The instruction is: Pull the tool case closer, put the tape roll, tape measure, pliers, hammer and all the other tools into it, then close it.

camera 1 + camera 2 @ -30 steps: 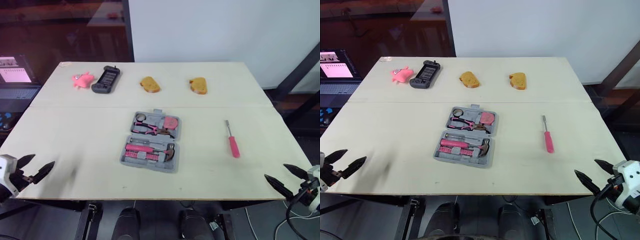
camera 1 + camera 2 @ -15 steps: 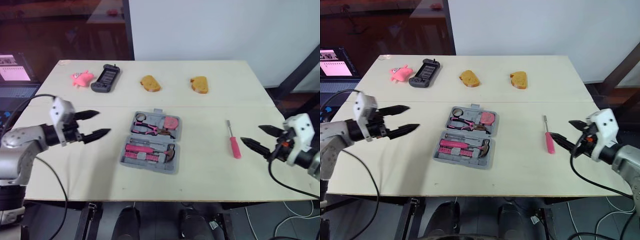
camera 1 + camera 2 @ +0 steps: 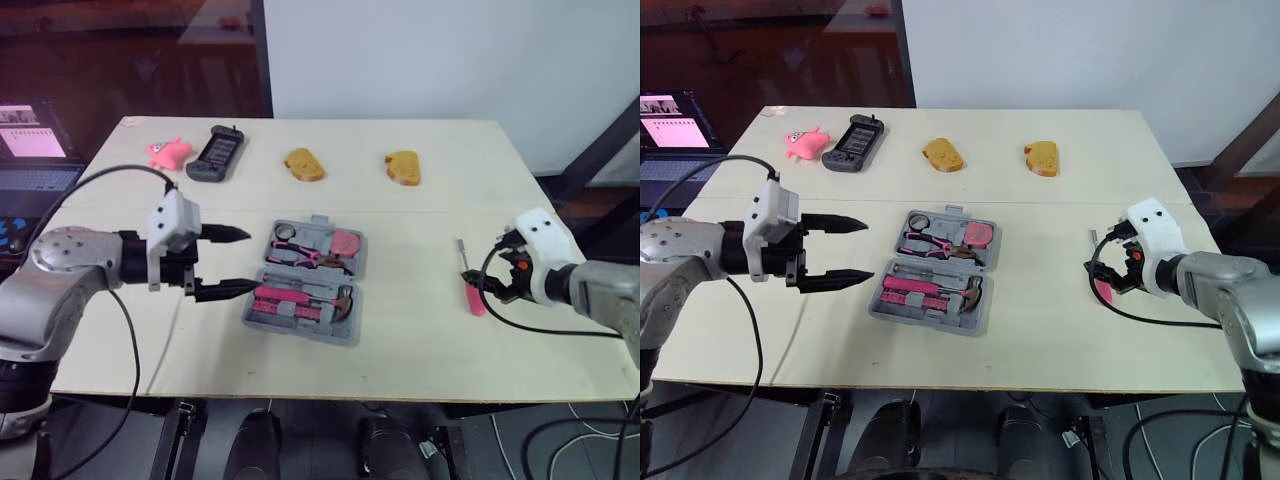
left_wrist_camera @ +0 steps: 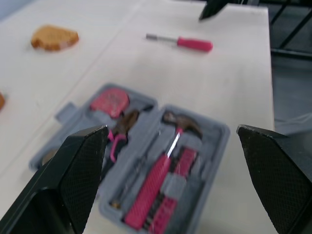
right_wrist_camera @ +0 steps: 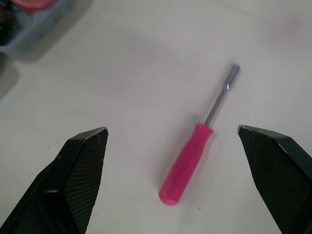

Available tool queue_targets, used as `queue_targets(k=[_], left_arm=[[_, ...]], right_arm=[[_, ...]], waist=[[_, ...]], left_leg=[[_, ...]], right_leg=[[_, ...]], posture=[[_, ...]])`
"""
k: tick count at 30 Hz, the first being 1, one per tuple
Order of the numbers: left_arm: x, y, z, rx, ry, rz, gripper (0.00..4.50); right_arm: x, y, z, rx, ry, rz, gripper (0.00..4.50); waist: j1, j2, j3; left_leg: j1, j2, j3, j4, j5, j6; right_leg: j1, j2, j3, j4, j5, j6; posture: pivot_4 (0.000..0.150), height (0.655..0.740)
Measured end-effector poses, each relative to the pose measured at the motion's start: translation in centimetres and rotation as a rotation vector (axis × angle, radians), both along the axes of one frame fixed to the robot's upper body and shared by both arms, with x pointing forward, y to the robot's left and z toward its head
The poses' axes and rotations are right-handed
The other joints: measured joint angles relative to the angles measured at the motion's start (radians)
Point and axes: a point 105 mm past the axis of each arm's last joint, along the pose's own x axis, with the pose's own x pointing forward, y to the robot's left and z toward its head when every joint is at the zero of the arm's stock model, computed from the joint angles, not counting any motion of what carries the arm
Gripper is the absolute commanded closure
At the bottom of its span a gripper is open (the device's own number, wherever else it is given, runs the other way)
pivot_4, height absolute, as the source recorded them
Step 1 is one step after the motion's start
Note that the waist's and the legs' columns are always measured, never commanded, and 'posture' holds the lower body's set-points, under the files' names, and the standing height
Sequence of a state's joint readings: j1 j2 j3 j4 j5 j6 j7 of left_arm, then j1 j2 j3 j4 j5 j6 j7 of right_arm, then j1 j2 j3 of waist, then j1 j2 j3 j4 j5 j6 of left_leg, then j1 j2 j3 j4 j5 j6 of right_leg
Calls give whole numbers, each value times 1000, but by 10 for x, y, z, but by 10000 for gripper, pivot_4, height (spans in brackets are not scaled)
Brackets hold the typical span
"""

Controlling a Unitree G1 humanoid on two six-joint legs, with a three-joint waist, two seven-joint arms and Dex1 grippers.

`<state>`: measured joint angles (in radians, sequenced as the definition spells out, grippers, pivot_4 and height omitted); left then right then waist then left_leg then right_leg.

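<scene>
The grey tool case (image 3: 258, 311) lies open mid-table, holding a pink hammer (image 4: 165, 161), pliers (image 4: 122, 127), a pink tape measure (image 4: 109, 102) and a small tape roll (image 3: 283, 233). My left gripper (image 3: 246, 261) is open just left of the case, fingers pointing at it, touching nothing. A pink-handled screwdriver (image 5: 187, 163) lies on the table right of the case. My right gripper (image 5: 171, 129) hovers open right over the screwdriver (image 3: 470, 296), fingers (image 5: 78, 175) wide on both sides of it.
Along the far edge lie a pink toy (image 3: 167, 153), a black handheld device (image 3: 215, 156) and two brown bread-like pieces (image 3: 303, 165) (image 3: 403, 168). A laptop (image 3: 30, 150) sits off the table's left side. Bare tabletop (image 3: 400, 330) surrounds the case.
Both arms came in from the table's near corners. The left gripper moved right up to the case's left side; the right gripper moved left and now sits over the screwdriver.
</scene>
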<state>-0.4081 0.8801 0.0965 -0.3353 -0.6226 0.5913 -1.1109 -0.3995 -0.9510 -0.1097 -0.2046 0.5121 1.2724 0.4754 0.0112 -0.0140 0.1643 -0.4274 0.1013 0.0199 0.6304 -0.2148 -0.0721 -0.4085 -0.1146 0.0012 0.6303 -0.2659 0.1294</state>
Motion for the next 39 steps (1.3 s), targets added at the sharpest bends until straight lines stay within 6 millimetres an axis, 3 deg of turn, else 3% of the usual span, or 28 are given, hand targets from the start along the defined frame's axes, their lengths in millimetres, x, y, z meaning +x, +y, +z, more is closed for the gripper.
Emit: queue_targets(k=[6, 12, 20, 23, 29, 34, 39], left_arm=[[-3, -10, 3, -20, -6, 13, 587], [-8, -8, -5, -16, 9, 41, 587], [-10, -5, -8, -13, 0, 81, 587], [-11, -4, -10, -9, 3, 86, 0], [-10, -3, -12, -8, 9, 104, 0], [-10, -3, -12, -7, 5, 105, 0], [-7, 0, -14, 3, 4, 117, 0]], right_arm=[[21, -17, -11, 28, 97, -152, 0], [41, -14, -37, 77, 191, -217, 0], [61, -16, -50, 69, 205, -232, 0], [60, -14, -66, 81, 247, -233, 8725], [63, -23, -69, 88, 238, -274, 39515], [62, -21, -67, 110, 242, -269, 41092], [54, -4, -54, 142, 258, -208, 41093]], waist=[[-4, 1, 1], [-7, 1, 3], [-5, 2, 3], [-7, 2, 3], [-8, 2, 4], [-9, 2, 4], [-8, 4, 5]], left_leg=[[0, 0, 0, -1, 0, 0], [0, 0, 0, 0, 0, 0], [0, 0, 0, -1, 0, 0], [0, 0, 0, -1, 0, 0], [0, 0, 0, 0, 0, 0], [0, 0, 0, -1, 0, 0], [0, 0, 0, -1, 0, 0]], right_leg=[[-1, 0, 0, 1, 0, 0], [-1, 1, 0, 1, 0, 1], [-1, 1, 0, 1, 1, 2], [-1, 1, 0, 1, 2, 4], [-1, 1, 0, 1, 2, 4], [-1, 1, 0, 1, 2, 4], [-1, 1, 0, 1, 2, 4]], posture=[[1500, 7207], [1500, 7207], [1500, 7207], [1500, 7207], [1500, 7207], [1500, 7207], [1500, 7207]])
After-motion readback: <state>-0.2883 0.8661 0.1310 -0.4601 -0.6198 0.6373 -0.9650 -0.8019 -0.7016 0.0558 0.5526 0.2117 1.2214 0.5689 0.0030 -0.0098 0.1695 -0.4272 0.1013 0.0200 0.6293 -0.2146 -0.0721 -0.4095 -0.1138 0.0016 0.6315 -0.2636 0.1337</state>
